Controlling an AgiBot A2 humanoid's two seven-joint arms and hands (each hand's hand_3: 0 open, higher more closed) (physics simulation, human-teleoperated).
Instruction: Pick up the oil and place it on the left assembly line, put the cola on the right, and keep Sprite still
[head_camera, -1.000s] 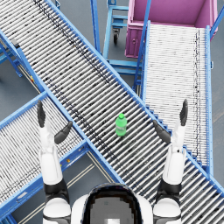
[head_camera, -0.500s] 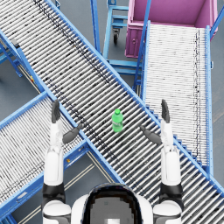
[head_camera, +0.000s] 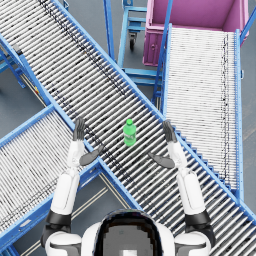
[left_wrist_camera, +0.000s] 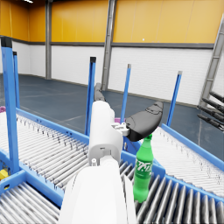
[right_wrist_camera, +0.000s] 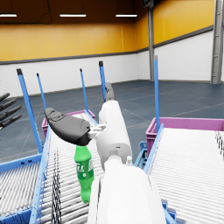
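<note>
Got the green Sprite bottle standing upright on the rollers of the diagonal conveyor, roughly mid-width, cap up, white label lettering visible in both wrist views. Sits between the two hands, with a clear gap on each side in the head view, so no contact. Reading the left hand as empty: raised at the conveyor's left edge, fingers straight and apart, thumb stuck out toward the bottle. Same for the right hand over the rollers on the other side: fingers extended, thumb pointing inward, holding nothing. In each wrist view the thumb lines up just above the cap; treating that as overlap only. Further out: left conveyor set lower, right conveyor running up to a pink bin, grey floor underneath.
</note>
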